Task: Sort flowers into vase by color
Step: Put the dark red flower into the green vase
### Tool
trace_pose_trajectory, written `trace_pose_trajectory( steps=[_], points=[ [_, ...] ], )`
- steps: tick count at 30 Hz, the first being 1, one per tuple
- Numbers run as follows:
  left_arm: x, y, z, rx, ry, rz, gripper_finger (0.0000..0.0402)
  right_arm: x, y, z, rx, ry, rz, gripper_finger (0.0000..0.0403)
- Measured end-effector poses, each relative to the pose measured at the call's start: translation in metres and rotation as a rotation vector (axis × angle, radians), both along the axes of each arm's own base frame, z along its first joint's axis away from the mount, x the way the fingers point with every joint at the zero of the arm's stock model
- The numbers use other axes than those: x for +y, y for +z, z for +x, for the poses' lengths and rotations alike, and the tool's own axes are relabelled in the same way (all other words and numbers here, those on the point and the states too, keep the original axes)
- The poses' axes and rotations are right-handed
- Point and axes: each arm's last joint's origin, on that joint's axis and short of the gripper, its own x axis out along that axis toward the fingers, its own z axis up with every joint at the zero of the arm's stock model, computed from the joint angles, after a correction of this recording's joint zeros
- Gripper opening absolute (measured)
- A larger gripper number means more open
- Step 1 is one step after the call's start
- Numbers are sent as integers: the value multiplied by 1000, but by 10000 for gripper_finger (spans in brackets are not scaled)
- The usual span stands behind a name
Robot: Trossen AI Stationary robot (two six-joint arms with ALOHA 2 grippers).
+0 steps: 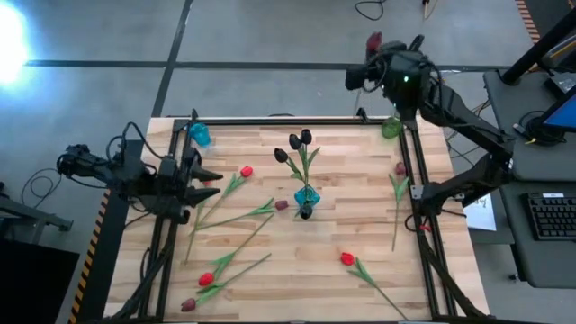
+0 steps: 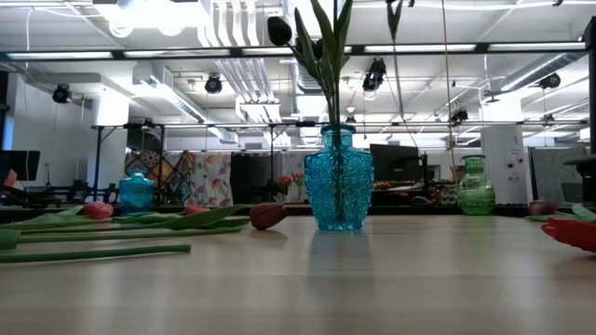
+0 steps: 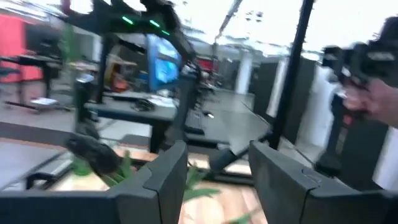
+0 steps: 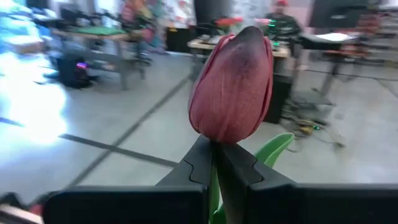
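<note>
With the right gripper (image 4: 214, 163) pinching a maroon tulip (image 4: 233, 81) beyond the green vase (image 1: 391, 128), next lower its stem in; left gripper (image 3: 214, 180) waits spread.

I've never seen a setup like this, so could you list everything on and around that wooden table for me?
Glass vases: three; blue patterned one at centre holding three black tulips, small blue one at far left corner, green one at far right corner.
Loose artificial tulips: about eight, red or dark maroon, lying across the table.
Left fingers: parted, empty, over the table's left edge.
Right fingers: shut on a maroon tulip, beyond the far edge.
</note>
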Motion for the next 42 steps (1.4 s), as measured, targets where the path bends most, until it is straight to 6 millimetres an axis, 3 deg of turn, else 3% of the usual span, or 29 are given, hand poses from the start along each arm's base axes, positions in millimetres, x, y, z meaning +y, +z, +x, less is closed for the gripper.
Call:
trace_pose_trajectory(
  steps=[4,9,16,20,24,32,38,42],
  points=[
    [10,1,6,9,19,-11,141,-27,-9,2,-19,92,-24,9],
    [39,5,17,39,188,15,120,-54,-24,-3,8,38,-94,9],
    [108,-6,36,99,321,-37,94,-75,-25,-41,42,-118,-136,9],
    [152,-13,35,89,396,-105,81,-81,-25,-53,99,-259,-138,9],
    [183,-14,28,139,504,-140,78,-83,-23,-63,129,-329,-146,9],
    [199,-4,29,311,550,-72,78,-92,-54,-73,177,-371,-80,9],
    [203,9,33,298,551,-58,77,-79,-52,-79,144,-322,-86,9],
    [201,14,31,289,551,-52,77,-77,-61,-79,268,-267,-25,9]
  ],
)
